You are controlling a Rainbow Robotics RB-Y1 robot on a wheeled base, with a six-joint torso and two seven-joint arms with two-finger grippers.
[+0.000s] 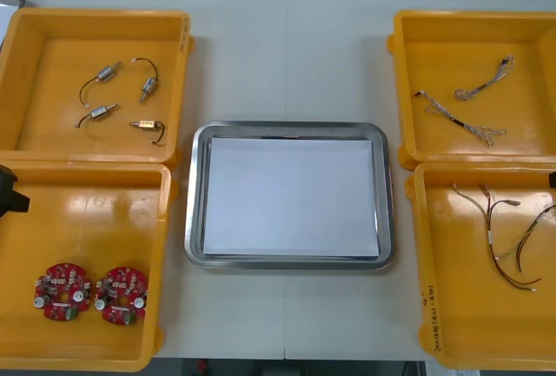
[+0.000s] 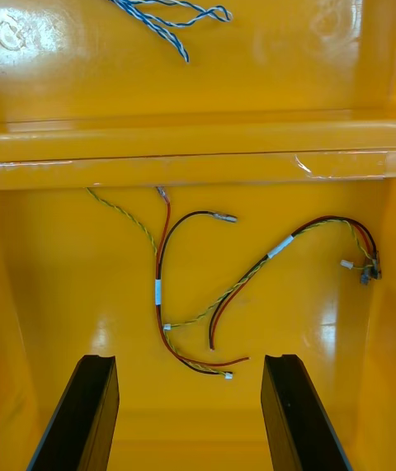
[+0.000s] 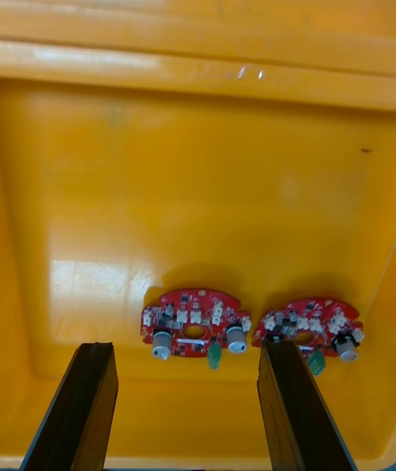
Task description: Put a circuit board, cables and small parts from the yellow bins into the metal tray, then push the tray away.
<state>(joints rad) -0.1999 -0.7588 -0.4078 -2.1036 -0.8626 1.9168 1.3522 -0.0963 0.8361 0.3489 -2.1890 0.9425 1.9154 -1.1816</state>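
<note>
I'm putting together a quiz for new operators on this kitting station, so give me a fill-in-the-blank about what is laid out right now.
The far left yellow bin holds ___ small metal parts.
The near left bin holds ___ round red circuit boards.
The metal tray is ___ inside.
The right end effector hangs ___ above the red and yellow cables.
Missing words: four; two; white; open.
</note>
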